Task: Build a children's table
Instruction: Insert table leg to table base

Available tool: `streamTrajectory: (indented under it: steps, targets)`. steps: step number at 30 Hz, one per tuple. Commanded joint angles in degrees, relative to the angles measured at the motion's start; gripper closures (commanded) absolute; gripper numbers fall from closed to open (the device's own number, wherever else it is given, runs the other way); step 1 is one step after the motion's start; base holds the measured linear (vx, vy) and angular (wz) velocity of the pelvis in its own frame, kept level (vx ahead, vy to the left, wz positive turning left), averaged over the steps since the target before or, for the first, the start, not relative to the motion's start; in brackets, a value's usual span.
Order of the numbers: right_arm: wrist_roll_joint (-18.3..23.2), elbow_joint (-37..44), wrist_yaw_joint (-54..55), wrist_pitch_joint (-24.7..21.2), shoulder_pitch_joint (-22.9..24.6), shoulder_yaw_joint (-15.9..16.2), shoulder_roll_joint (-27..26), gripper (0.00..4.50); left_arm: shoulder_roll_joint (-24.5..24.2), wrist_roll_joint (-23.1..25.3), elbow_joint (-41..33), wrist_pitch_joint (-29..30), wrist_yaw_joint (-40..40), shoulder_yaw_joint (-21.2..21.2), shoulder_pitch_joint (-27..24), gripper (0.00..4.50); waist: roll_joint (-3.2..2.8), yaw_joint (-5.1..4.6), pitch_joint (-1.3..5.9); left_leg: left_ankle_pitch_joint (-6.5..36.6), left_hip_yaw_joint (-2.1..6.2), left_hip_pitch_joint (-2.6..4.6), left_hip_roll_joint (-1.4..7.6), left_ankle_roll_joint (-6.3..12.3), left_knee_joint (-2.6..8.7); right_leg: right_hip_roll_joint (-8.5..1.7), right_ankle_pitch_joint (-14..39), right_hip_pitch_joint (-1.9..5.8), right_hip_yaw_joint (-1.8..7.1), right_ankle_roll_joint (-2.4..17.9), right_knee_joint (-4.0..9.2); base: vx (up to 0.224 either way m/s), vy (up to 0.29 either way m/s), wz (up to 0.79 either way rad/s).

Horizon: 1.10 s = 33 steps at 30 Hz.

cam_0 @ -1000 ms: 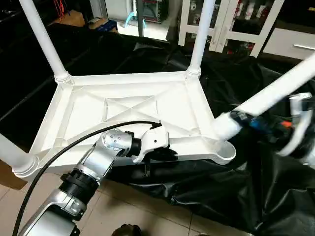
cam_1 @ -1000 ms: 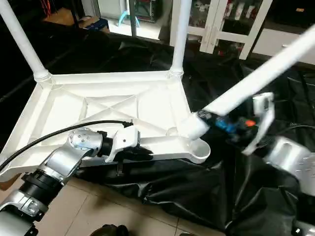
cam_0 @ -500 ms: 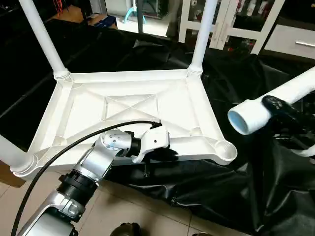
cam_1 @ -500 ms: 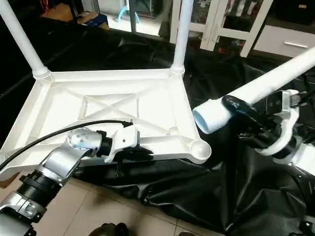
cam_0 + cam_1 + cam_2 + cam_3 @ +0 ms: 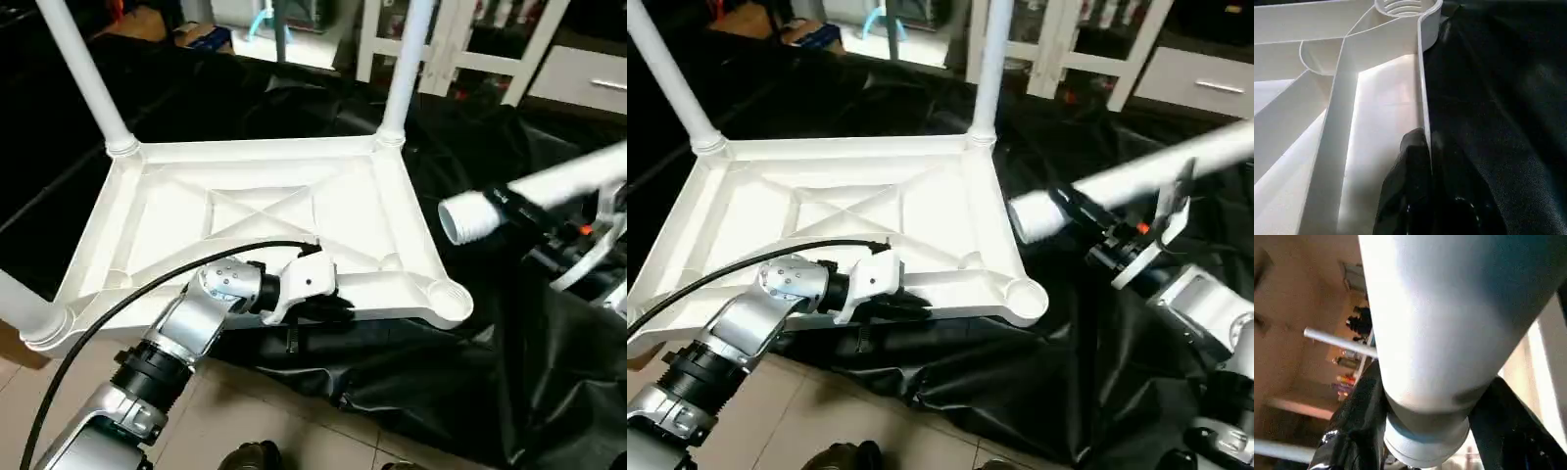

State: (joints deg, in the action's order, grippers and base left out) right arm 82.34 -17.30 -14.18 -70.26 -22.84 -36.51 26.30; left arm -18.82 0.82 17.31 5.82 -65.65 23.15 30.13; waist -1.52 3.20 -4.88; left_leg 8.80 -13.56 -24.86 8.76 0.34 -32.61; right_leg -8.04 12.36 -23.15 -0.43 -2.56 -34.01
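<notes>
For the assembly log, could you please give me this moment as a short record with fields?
table top: upside down on black sheet
legs fitted: three, in corner sockets
empty socket: near right corner
left hand: shut on the top's near rim
right hand: holds fourth leg, tilted, above the sheet

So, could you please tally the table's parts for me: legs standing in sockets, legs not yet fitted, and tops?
Legs standing in sockets: 3 (far left leg, far right leg, near left leg)
Legs not yet fitted: 1 (loose leg, held in the right pincer)
Tops: 1 (table top)
Total: 5
</notes>
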Motion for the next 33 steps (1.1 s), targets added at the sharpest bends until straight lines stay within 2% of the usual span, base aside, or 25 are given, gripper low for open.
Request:
streamTrajectory:
  steps: [1, 4, 7, 10, 11, 12, 13, 14, 15, 16, 17, 19, 20, 22, 24, 26, 28, 30, 31, 33]
  targets:
    - [3.8, 2.6, 3.1, 0.9, -0.1, -1.2, -0.9, 2.59, 0.4, -0.1, 0.9, 0.2, 0.2, 1.1, -1.0, 4.50, 1.44, -0.08, 3.39, 5.4, 1.50, 3.18, 3.72, 3.82, 3.72, -0.33, -1.8, 0.84, 0.30, 13.2, 3.15, 0.000, 0.000, 0.00]
    - [4.2, 3.2, 4.8, 1.1, -0.2, -1.9, -1.7, 2.59, 0.4, 0.0, 0.9, 0.2, 0.2, 1.1, -0.9, 4.50, 1.50, 0.06, 3.23, 6.5, 1.43, 3.16, 3.82, 4.15, 3.77, -0.37, 0.0, 0.83, 0.30, 13.3, 3.39, 0.000, 0.000, 0.00]
    - [5.3, 3.4, 8.3, 1.3, -0.5, -2.8, -2.5, 2.59, 0.5, 0.0, 0.9, 0.2, 0.2, 1.1, -0.9, 4.50, 1.43, -0.11, 3.13, 8.8, 1.56, 3.19, 3.88, 2.45, 4.09, -0.37, 4.8, 0.72, 0.27, 12.7, 3.71, 0.000, 0.000, 0.00]
    - [6.6, 4.0, 10.0, 1.4, -0.3, -2.3, -2.2, 2.59, 0.5, 0.1, 0.9, 0.1, 0.2, 1.1, -0.8, 4.50, 1.41, -0.20, 3.14, 9.3, 1.65, 3.28, 3.91, 1.19, 4.23, -0.34, 5.4, 0.68, 0.28, 12.1, 3.72, 0.000, 0.000, 0.00]
    - [4.0, 5.8, 8.2, 1.1, 0.4, -0.7, -1.2, 2.59, 0.5, 0.1, 0.9, 0.1, 0.1, 1.1, -0.8, 4.50, 1.42, -0.20, 3.18, 9.5, 1.60, 3.32, 3.87, 1.02, 4.22, -0.27, 5.0, 0.67, 0.26, 11.9, 3.69, 0.000, 0.000, 0.00]
    - [3.7, 6.1, 7.9, 1.1, 0.6, -0.4, -1.0, 2.59, 0.5, 0.1, 0.9, 0.1, 0.1, 1.1, -0.8, 4.50, 1.44, -0.15, 3.20, 9.1, 1.60, 3.25, 3.87, 1.03, 4.18, -0.22, 4.4, 0.72, 0.23, 11.6, 3.63, 0.000, 0.000, 0.00]
    - [-4.5, 12.0, 2.5, 3.1, 3.0, 5.6, 2.2, 2.59, 0.4, 0.1, 0.7, 0.0, 0.1, 1.1, -0.8, 4.50, 1.51, -0.01, 3.35, 7.9, 1.61, 3.04, 3.79, 1.30, 4.02, -0.13, 2.2, 0.98, 0.11, 10.8, 3.42, 0.000, 0.000, 0.00]
    - [-9.1, 15.5, -0.5, 4.6, 4.3, 9.3, 4.1, 2.59, 0.4, 0.1, 0.7, 0.0, 0.1, 1.1, -0.8, 4.50, 1.59, 0.21, 3.26, 7.3, 1.67, 3.07, 3.89, 1.14, 4.00, -0.15, 1.6, 1.02, 0.15, 10.1, 3.50, 0.000, 0.000, 0.00]
    - [-9.1, 15.5, -0.5, 4.6, 4.3, 9.3, 4.1, 2.59, 0.4, 0.1, 0.7, 0.0, 0.1, 1.1, -0.8, 4.50, 1.63, 0.21, 3.27, 6.9, 1.64, 2.99, 3.81, 1.23, 3.94, -0.08, 0.7, 1.11, 0.17, 9.6, 3.42, 0.000, 0.000, 0.00]
    - [-14.6, 20.5, -5.7, 7.4, 6.5, 15.0, 7.0, 2.59, 0.3, 0.0, 0.3, 0.1, 0.0, 1.1, -0.9, 4.50, 1.62, 0.14, 3.36, 6.6, 1.72, 2.85, 3.69, 1.53, 3.93, -0.13, -0.2, 1.26, 0.16, 9.3, 3.36, 0.000, 0.000, 0.00]
    - [-20.6, 24.7, -10.1, 11.3, 8.5, 20.9, 10.2, 2.59, 0.3, -0.1, -0.1, 0.1, -0.1, 1.2, -1.0, 4.50, 1.79, 0.14, 3.22, 7.6, 1.80, 2.79, 3.80, 1.59, 3.93, -0.25, 0.6, 1.29, 0.24, 8.5, 3.56, 0.000, 0.000, 0.00]
    - [-29.4, 29.1, -16.8, 20.2, 11.1, 29.6, 14.8, 2.59, 0.4, -0.1, -1.0, 0.0, -0.1, 1.4, -1.4, 4.50, 1.84, 0.28, 3.12, 10.1, 2.03, 2.80, 4.11, 1.29, 4.02, -0.57, 3.7, 1.24, 0.37, 7.5, 3.93, 0.000, 0.000, 0.00]
    - [-31.9, 30.1, -18.8, 23.1, 11.8, 31.9, 15.8, 2.59, 0.4, -0.1, -1.3, 0.0, 0.0, 1.5, -1.5, 4.50, 1.76, 0.13, 3.11, 12.0, 2.05, 2.90, 4.17, 0.82, 4.07, -0.66, 6.2, 1.02, 0.49, 7.3, 4.16, 0.000, 0.000, 0.00]
    - [-33.1, 30.5, -19.9, 24.5, 12.2, 33.0, 16.2, 2.59, 0.4, -0.1, -1.4, 0.0, 0.0, 1.5, -1.6, 4.50, 1.69, -0.03, 3.19, 12.8, 2.11, 3.05, 4.17, 1.17, 4.06, -0.60, 6.8, 0.91, 0.56, 8.5, 4.11, 0.000, 0.000, 0.00]
    - [-37.2, 30.3, -22.8, 28.7, 13.2, 35.3, 17.2, 2.59, 0.4, 0.1, -1.5, -0.1, 0.1, 1.6, -1.8, 4.50, 1.76, -0.06, 3.42, 10.2, 2.05, 2.96, 4.17, 2.94, 3.70, -0.36, 2.1, 1.11, 0.49, 10.8, 3.53, 0.000, 0.000, 0.00]
    - [-42.2, 29.6, -24.9, 33.5, 13.9, 37.2, 18.2, 2.59, 0.5, 0.2, -1.6, -0.1, 0.2, 1.7, -1.8, 4.50, 1.85, -0.04, 3.53, 7.9, 1.95, 2.93, 4.14, 4.45, 3.35, -0.23, -2.5, 1.28, 0.42, 11.8, 3.07, 0.000, 0.000, 0.00]
    - [-45.1, 29.0, -26.1, 37.0, 14.2, 37.8, 18.4, 2.59, 0.5, 0.2, -1.7, -0.1, 0.3, 1.8, -1.9, 4.50, 1.84, -0.04, 3.57, 6.6, 1.91, 2.74, 4.03, 6.12, 3.05, -0.38, -4.9, 1.42, 0.41, 12.8, 2.84, 0.000, 0.000, 0.00]
    - [-47.3, 28.0, -26.9, 40.6, 14.0, 38.1, 18.4, 2.59, 0.4, 0.2, -1.8, 0.0, 0.3, 1.8, -1.9, 4.50, 1.90, -0.10, 3.57, 7.1, 1.89, 2.73, 4.02, 7.24, 2.91, -0.51, -4.3, 1.53, 0.43, 13.6, 2.90, 0.000, 0.000, 0.00]
    - [-50.5, 26.9, -27.8, 44.1, 13.8, 39.2, 19.3, 2.59, 0.4, 0.2, -2.0, 0.0, 0.3, 1.8, -2.0, 4.50, 1.87, -0.19, 3.48, 8.0, 1.92, 2.74, 4.07, 7.31, 2.95, -0.48, -2.6, 1.51, 0.41, 13.8, 3.04, 0.000, 0.000, 0.00]
    - [-51.5, 26.5, -28.3, 44.9, 13.7, 39.7, 19.9, 2.59, 0.3, 0.2, -2.0, 0.0, 0.3, 1.8, -2.0, 4.50, 1.83, -0.30, 3.51, 8.5, 2.01, 2.90, 4.16, 7.12, 2.99, -0.40, -1.3, 1.58, 0.39, 13.9, 3.07, 0.000, 0.000, 0.00]
